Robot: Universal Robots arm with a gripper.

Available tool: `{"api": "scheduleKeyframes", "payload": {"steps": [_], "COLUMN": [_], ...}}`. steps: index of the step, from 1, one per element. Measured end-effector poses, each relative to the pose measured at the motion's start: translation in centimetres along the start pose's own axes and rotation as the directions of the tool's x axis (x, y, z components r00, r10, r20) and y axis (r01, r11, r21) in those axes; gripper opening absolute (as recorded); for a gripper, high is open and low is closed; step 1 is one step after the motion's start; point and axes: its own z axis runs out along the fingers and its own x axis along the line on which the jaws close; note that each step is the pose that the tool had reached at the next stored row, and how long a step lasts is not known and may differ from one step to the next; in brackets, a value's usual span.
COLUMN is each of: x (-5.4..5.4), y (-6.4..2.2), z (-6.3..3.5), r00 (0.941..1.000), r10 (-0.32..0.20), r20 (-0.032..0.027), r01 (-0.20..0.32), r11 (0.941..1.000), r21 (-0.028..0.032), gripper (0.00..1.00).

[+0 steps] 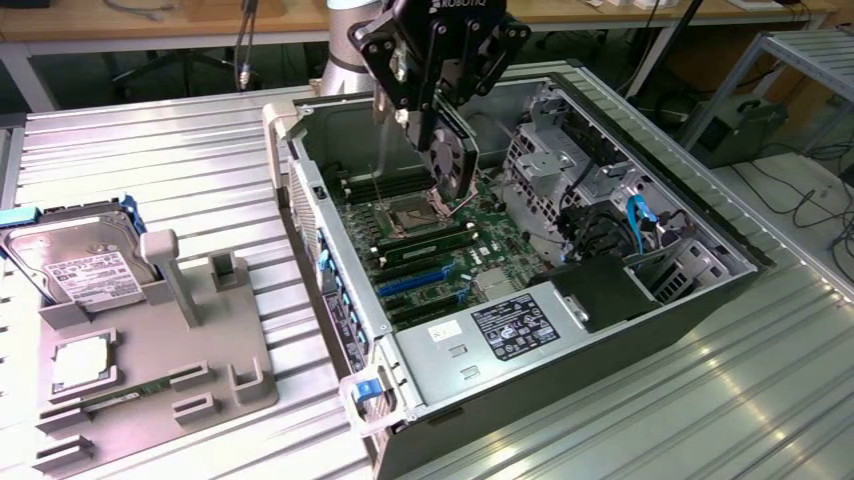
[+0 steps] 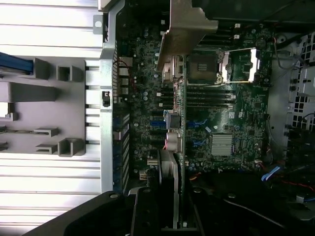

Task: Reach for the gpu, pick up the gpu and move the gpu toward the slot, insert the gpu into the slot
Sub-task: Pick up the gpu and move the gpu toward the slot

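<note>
The reaching and the picking-up are judged done: the gpu point(image 1: 455, 168) is gripped between the closed jaws and is held well clear of the grey holder point(image 1: 160, 350) on the worktop point(image 1: 134, 140), where the hard drive point(image 1: 83, 268) rests. The carrying is judged largely done too, since the card is held inside the open computer case point(image 1: 694, 230), above the green motherboard point(image 1: 461, 250).

The insertion is not yet done. In the exterior view the card's lower edge is seen over the processor socket point(image 1: 407, 212) and the black memory slots, while the blue slot point(image 1: 411, 278) lies apart from it, nearer the power supply point(image 1: 514, 325). No contact between card and slot is seen. In the wrist view the card is seen edge-on across the board, its pale bracket at the far end, with short blue stretches showing on either side of it. Whether it is lined up with one strip cannot be told.

The arm point(image 1: 350, 40) is posed over the far side of the case, with the wrist pointed down into it. The card is hung on edge below the jaws, close to upright, its fan face turned toward the exterior view's left.
</note>
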Motion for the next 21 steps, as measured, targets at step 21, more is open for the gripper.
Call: {"api": "scheduleKeyframes", "payload": {"steps": [21], "x": [-2.5], "y": [0.37], "z": [0.28], "r00": [1.0], "r10": [0.0], "r20": [-0.0031], "r01": [0.0], "r11": [1.0], "r21": [-0.0023], "gripper": [0.28]}}
